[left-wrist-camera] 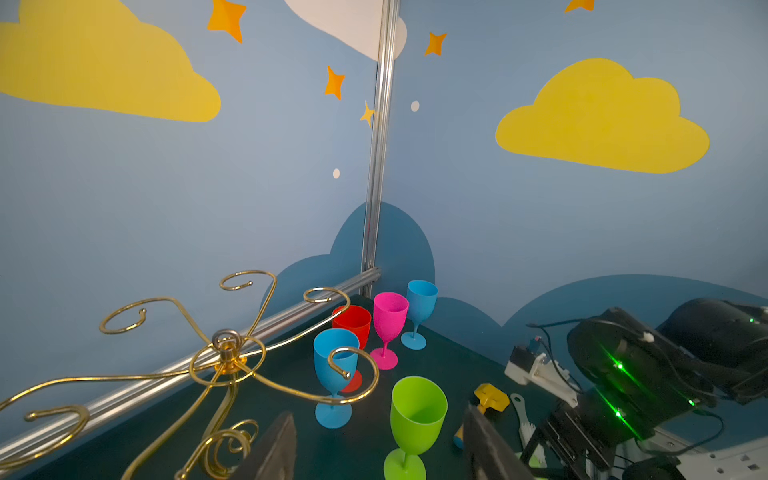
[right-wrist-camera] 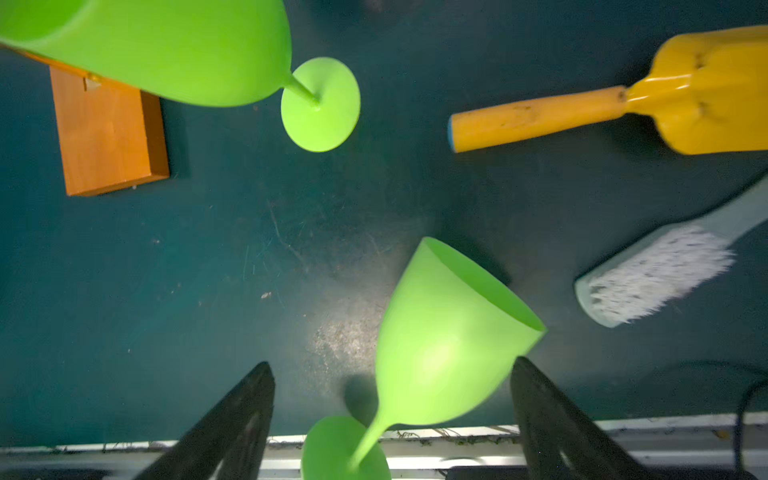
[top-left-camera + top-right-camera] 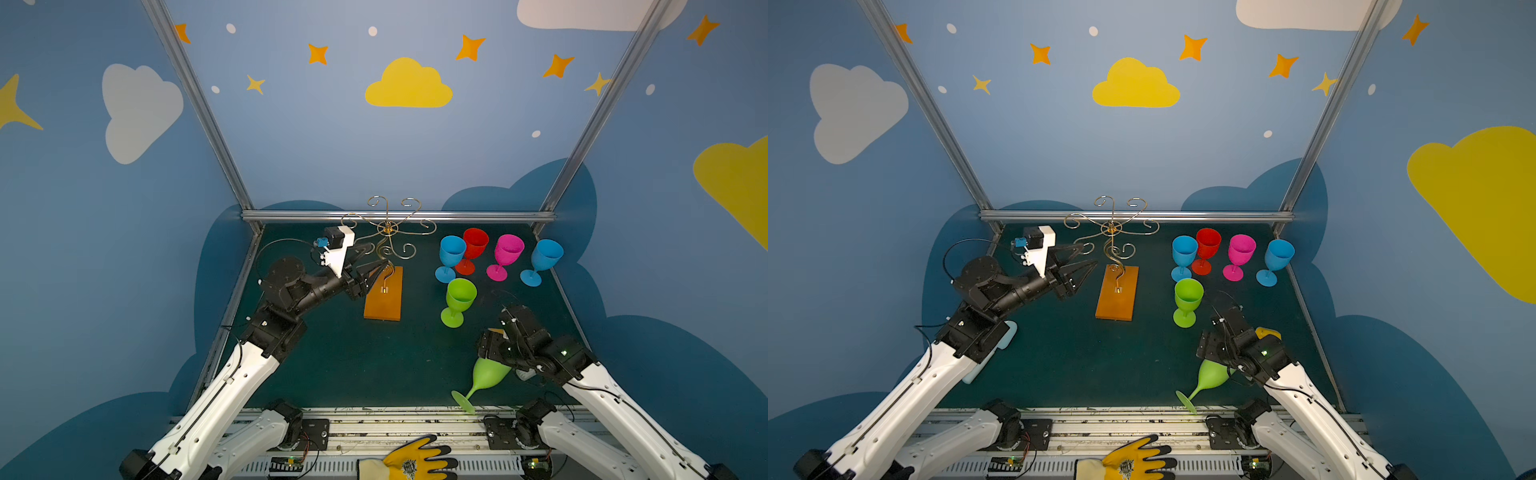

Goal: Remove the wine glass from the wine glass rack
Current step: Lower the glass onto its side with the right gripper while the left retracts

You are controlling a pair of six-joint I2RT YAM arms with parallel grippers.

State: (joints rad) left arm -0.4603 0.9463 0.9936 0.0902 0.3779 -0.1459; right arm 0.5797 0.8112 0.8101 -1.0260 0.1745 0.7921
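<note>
Nearest, on the front rail: yellow-and-black work glove (image 3: pixel 411 459). Just beyond, at the near right of the dark green table mat (image 3: pixel 353 365): lime-green plastic wine glass (image 2: pixel 449 353), tilted, foot at the mat's near edge, bowl toward the far right. Flanked by the black fingers (image 2: pixel 232 415) of the right gripper (image 2: pixel 390 365), spread wide, one finger clear of the bowl, the other just beside it; contact there impossible to tell. Close by on the mat: yellow plastic scoop (image 2: pixel 623 104) and pale brush with white bristles (image 2: pixel 656 274), lying flat. Farther in, upright: second lime-green glass (image 3: pixel 459 299), then a far row: blue glass (image 3: pixel 451 251), red glass (image 3: pixel 475 243), pink glass (image 3: pixel 508 249), second blue glass (image 3: pixel 546 255). Well apart to the left, mid-table: gold wire wine glass rack with scrolled arms (image 3: pixel 388 228) on an orange-brown wooden base (image 3: pixel 384 299). Beside its stem: left gripper (image 1: pixel 379 413), jaws parted, nothing between them.
</note>
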